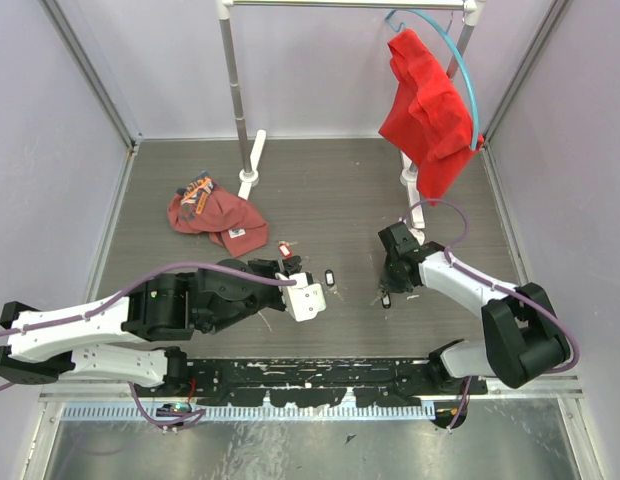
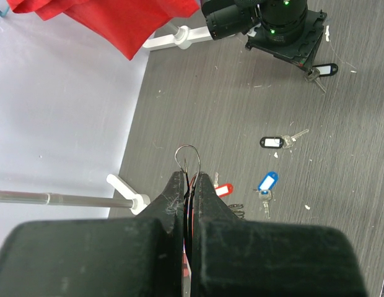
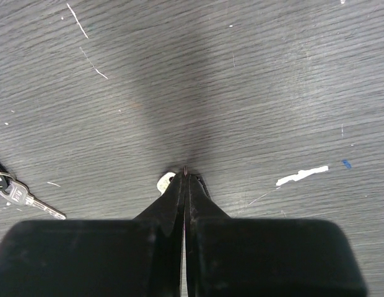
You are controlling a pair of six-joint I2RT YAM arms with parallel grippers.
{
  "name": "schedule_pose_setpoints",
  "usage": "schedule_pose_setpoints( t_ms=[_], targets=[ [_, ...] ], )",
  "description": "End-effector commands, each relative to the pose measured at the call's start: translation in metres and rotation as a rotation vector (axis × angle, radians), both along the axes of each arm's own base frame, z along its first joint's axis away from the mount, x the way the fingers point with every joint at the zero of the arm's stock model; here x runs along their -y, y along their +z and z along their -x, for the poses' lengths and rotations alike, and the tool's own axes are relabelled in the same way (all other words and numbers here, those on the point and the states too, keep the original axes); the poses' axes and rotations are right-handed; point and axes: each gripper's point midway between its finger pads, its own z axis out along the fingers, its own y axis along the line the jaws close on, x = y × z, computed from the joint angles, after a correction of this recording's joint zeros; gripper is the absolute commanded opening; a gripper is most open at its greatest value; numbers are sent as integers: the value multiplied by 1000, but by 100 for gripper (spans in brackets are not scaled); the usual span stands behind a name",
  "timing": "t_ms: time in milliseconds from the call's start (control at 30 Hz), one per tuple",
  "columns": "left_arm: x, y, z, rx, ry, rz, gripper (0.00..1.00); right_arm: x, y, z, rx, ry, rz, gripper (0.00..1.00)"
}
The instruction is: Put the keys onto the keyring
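2 grippers, both closed. My left gripper pinches the keyring, whose wire loop stands up past the tips. My right gripper is shut with its tips down at the table. A small silver disc shows just left of those tips, and I cannot tell whether it is pinched or merely lying there.

In my judgement no key is on the ring yet. 3 keys lie loose between the arms: the black-tagged key, the blue-tagged key and the red-tagged key. A 4th key lies at my right gripper's tips.

Risks:
- The right tips may have closed beside the key and would lift nothing.
- A thin key held flat may twist when offered to the ring.
- The ring may pivot in my left pinch.

Only the left wrist view shows the ring clearly. The right wrist view shows the silver disc. The top view shows the left arm raised and the right arm low, with loose keys between them.
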Motion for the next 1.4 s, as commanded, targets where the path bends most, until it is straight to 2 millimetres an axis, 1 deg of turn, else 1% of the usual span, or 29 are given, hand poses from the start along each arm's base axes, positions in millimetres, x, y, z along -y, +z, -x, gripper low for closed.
schedule_pose_setpoints(
  t_ms=[0,67,167,300,367,467,567,633,733,833,1000,1167,1367],
  targets=[
    [-5,5,-2,8,18,17,0,-4,26,-15,99,51,-22,1],
    [-6,6,-3,10,18,19,0,-10,51,-21,162,111,-48,1],
    [-5,8,-3,18,15,18,0,-16,102,-28,290,196,-79,1],
    [-2,14,-3,31,6,20,0,-22,188,-33,540,308,-124,1],
    [0,16,-3,34,-1,22,0,-28,226,-29,668,390,-157,1],
    [4,21,-1,33,-14,27,0,-41,267,-19,780,524,-201,1],
    [9,24,1,26,-33,30,0,-49,298,-9,813,590,-239,1],
    [11,27,3,20,-47,34,0,-54,314,-2,816,634,-260,1],
    [15,29,8,0,-72,40,0,-70,336,15,898,798,-319,1],
    [19,31,14,-24,-103,42,0,-85,352,33,975,947,-385,1],
    [23,33,21,-28,-126,40,0,-106,362,57,983,1170,-496,1],
    [25,38,28,-32,-163,54,0,-119,369,75,985,1345,-589,1],
    [25,45,37,-46,-214,82,0,-128,385,84,1032,1436,-647,1]
  ],
)
